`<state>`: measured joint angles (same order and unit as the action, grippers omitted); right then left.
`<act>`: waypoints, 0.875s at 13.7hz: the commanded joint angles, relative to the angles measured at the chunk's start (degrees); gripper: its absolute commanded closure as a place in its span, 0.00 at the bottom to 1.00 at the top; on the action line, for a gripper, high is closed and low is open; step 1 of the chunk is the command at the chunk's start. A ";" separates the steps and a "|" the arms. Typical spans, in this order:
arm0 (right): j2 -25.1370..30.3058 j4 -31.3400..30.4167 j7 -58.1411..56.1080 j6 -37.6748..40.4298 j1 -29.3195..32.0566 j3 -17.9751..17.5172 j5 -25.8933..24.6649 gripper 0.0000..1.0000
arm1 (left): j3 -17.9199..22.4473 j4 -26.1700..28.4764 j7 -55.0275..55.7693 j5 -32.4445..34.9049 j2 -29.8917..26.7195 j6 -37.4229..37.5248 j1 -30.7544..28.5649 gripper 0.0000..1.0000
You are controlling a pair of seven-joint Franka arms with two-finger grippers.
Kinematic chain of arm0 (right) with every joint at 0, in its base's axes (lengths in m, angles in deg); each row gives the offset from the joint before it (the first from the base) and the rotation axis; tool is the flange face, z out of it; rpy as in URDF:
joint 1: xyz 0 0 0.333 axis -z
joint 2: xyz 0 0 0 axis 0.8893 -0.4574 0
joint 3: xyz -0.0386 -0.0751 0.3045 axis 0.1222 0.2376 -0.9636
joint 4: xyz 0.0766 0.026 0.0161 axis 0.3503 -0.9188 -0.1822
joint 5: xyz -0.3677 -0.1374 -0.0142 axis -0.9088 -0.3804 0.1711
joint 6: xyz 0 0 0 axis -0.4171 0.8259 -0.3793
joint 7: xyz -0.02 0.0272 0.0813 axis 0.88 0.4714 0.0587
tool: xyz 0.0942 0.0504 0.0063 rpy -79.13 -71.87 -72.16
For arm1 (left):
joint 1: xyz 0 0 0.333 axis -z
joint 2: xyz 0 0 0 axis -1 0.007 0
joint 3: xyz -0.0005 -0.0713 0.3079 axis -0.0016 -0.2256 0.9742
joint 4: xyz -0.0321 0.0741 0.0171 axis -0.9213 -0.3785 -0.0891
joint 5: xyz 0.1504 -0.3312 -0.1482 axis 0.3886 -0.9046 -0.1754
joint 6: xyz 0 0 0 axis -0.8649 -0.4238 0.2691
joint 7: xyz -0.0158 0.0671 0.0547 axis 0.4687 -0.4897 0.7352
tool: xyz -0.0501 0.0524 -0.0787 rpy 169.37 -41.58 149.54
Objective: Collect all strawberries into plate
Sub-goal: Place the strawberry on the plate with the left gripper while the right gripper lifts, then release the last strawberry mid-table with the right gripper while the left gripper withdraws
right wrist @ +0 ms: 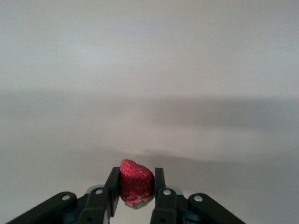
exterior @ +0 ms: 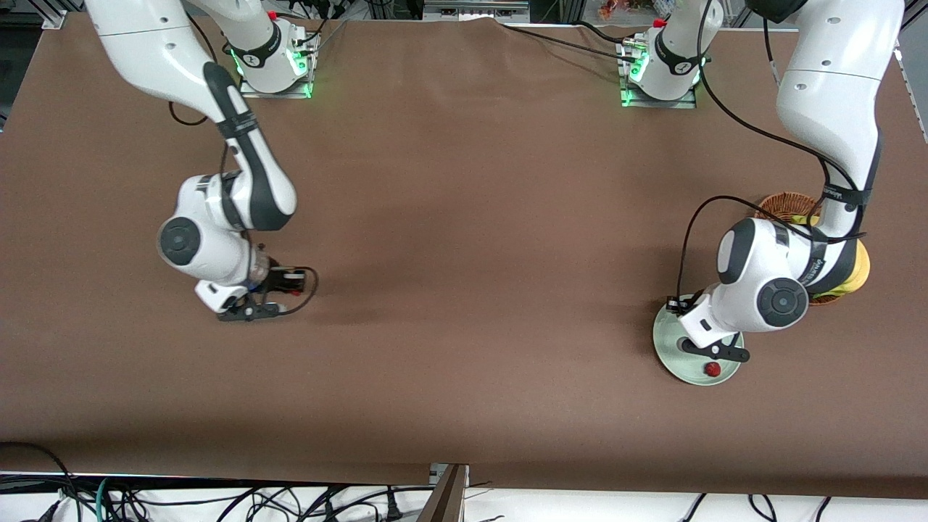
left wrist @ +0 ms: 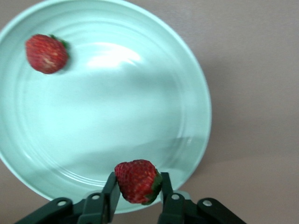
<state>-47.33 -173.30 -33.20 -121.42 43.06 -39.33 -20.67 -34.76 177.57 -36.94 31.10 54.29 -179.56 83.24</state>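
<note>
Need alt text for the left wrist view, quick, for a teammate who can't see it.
The left pincer grips a strawberry over the rim of the mint-green plate. A second strawberry lies on the plate, on brown table cloth.

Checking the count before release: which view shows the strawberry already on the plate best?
The left wrist view: the loose strawberry lies whole and unblocked on the plate, clear of the berry in the left end effector. The front view shows it only as a small red dot. The right wrist view misses it.
</note>
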 commanded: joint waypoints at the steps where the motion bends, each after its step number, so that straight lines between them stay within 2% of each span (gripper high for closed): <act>1: -1.38 3.80 13.04 0.27 -6.88 -0.21 0.82 0.82 | -0.91 -1.81 -2.07 0.59 0.05 0.48 -1.55 0.00; 3: -3.05 6.26 22.10 0.01 -11.80 -0.30 0.82 0.82 | -1.18 -4.17 -1.72 0.59 -0.12 1.00 -1.03 0.00; 8: -10.16 15.22 42.49 -2.97 -24.38 -0.30 0.65 0.82 | -3.01 -4.62 -1.55 0.42 -2.14 2.41 -1.02 0.00; 12: -14.04 17.52 48.94 -9.38 -29.31 -0.30 0.73 0.82 | -3.64 -4.53 -1.10 -3.19 -3.99 4.16 -0.77 0.00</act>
<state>-59.04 -158.25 13.88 -128.88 14.68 -40.28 -20.65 -38.13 172.91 -37.74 29.26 51.83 -177.71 82.45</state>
